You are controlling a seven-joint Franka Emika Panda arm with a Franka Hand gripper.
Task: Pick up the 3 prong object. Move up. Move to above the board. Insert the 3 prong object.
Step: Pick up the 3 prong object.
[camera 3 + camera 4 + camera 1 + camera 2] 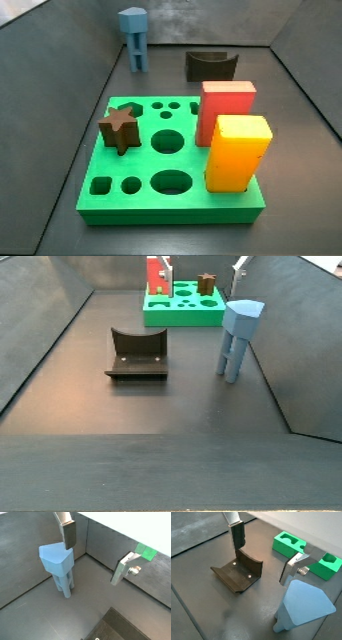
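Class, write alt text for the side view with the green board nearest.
A green board holds red, yellow and brown blocks; behind it the 3 prong object stands upright near the fixture. The gripper is not shown.

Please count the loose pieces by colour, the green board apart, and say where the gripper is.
Blue: 1, 3 prong object
Brown: 1, star block
Red: 1, block
Orange-yellow: 1, block
Total: 4
Gripper: beside the 3 prong object, open.
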